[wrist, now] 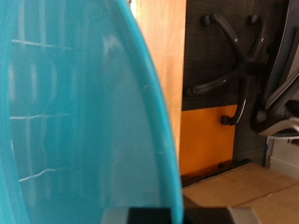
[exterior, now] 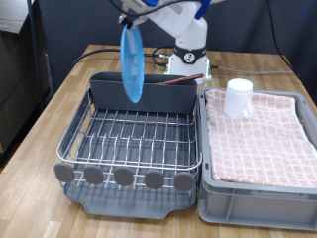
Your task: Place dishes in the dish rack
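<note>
Writing: none readable
Plate (exterior: 131, 61): on edge, long axis vertical, hanging below my pincer (exterior: 130, 22), pinched at its top rim
Rack (exterior: 129, 139): beneath

Light-blue plate (exterior: 131, 65), white mug (exterior: 238, 97), pink-checked cloth (exterior: 260, 139)

exterior view: set off the arm, raised, looking down and across the wooden table (exterior: 59, 109) towards the robot base (exterior: 188, 59), taking in the dish rack (exterior: 129, 139) and the grey crate (exterior: 260, 149) from moderate range. wrist view: mounted on the hand, pressed very close against the light-blue plate (wrist: 75, 112), floor and chair legs (wrist: 238, 65) beyond. shared between both: the plate (exterior: 131, 64).
</note>
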You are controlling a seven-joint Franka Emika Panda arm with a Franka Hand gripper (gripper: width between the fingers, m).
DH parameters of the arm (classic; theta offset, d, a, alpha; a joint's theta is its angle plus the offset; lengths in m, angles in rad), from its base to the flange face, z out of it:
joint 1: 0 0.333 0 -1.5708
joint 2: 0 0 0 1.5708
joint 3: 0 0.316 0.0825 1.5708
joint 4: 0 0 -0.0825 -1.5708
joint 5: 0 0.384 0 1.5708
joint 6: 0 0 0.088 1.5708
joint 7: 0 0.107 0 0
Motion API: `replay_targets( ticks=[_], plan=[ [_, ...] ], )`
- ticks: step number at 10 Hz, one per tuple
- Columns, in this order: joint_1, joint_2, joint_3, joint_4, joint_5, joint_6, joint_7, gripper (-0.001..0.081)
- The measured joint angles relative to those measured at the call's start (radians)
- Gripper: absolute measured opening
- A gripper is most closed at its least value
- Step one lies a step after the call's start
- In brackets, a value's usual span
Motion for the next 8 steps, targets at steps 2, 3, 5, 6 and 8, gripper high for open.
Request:
replay_targets(
  ticks=[2, 3, 5, 6, 8],
  plan=[
    [-0.009, 0.0, -0.024, -0.005, 0.003, 0.019, -0.039, 0.0019],
    [-0.009, 0.001, -0.024, -0.005, 0.003, 0.019, -0.038, 0.0019],
    [-0.009, 0.007, -0.031, -0.004, -0.002, 0.037, -0.061, 0.0019],
    [-0.011, 0.014, -0.04, -0.002, -0.005, 0.061, -0.08, 0.0019],
    [-0.015, 0.037, -0.063, -0.002, -0.022, 0.114, -0.096, 0.0019]
  ],
)
